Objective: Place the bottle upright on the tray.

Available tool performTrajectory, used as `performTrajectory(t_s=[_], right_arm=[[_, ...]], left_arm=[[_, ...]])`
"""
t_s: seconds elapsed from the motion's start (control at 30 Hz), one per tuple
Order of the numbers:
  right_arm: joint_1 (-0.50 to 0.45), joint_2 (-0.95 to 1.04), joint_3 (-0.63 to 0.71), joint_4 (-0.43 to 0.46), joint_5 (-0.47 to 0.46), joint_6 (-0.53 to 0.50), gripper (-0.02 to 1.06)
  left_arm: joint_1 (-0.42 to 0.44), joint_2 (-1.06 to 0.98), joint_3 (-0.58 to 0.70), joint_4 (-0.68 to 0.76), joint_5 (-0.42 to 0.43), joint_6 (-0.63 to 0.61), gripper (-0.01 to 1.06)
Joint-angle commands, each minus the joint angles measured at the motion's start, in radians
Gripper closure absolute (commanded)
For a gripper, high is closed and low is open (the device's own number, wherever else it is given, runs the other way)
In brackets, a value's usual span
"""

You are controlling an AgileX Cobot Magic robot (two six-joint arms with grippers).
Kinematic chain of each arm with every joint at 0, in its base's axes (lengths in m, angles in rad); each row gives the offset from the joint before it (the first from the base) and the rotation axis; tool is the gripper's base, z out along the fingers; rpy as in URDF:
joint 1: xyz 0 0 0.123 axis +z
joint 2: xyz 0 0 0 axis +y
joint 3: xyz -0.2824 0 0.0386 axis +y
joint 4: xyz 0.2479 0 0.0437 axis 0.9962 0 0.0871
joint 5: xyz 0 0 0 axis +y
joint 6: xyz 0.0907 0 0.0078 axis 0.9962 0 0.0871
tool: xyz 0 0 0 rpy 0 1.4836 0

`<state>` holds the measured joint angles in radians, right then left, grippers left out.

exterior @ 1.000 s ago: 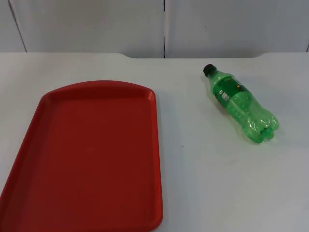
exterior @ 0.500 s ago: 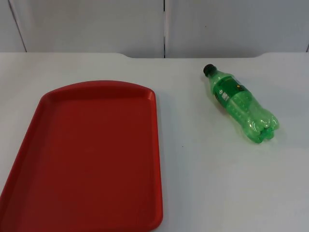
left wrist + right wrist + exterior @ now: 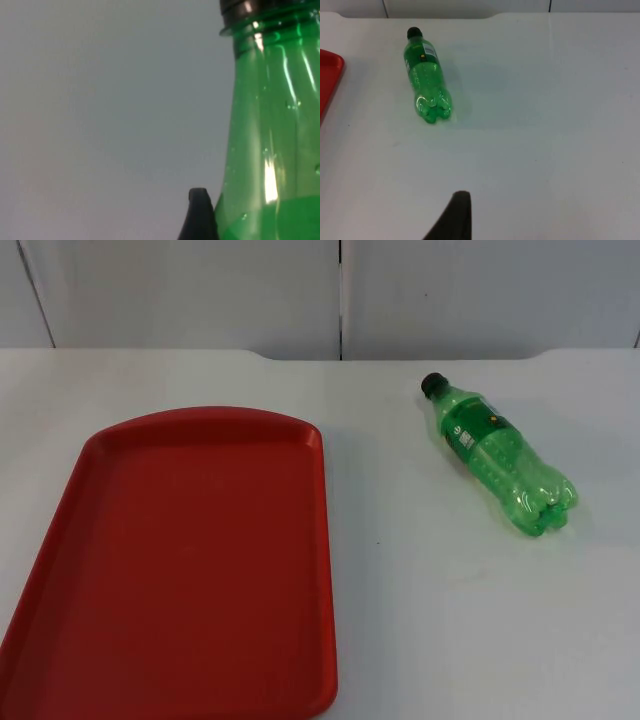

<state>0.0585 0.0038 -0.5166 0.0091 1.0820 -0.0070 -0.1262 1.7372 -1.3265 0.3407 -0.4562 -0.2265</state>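
Observation:
A green plastic bottle [image 3: 498, 454] with a black cap lies on its side on the white table, right of the red tray [image 3: 60, 570]. Its cap points toward the back wall and its base toward the front right. The tray holds nothing. In the right wrist view the bottle [image 3: 426, 91] lies well ahead of my right gripper [image 3: 454, 217], with bare table between them, and the tray's edge [image 3: 330, 75] shows to the left of it. In the left wrist view a green bottle with a black cap is held in my left gripper [image 3: 199, 216].
The grey partition wall [image 3: 340, 295] closes off the table at the back. Open white table top [image 3: 470, 630] lies in front of the bottle and between it and the tray.

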Motion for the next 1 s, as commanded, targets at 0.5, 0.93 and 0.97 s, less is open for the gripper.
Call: performTrajectory(t_s=[0.5, 0.93, 0.97], right_arm=[[-0.009, -0.004, 0.001, 0.002, -0.005, -0.005, 0.09], [-0.009, -0.004, 0.001, 0.002, -0.005, -0.005, 0.09], [-0.009, -0.004, 0.001, 0.002, -0.005, -0.005, 0.09]], left_arm=[[0.011, -0.011, 0.063, -0.038, -0.064, 0.013, 1.05], [0.011, -0.008, 0.496, -0.111, -0.651, 0.304, 1.05], [0.011, 0.005, 0.509, -0.108, -0.673, 0.309, 1.05]])
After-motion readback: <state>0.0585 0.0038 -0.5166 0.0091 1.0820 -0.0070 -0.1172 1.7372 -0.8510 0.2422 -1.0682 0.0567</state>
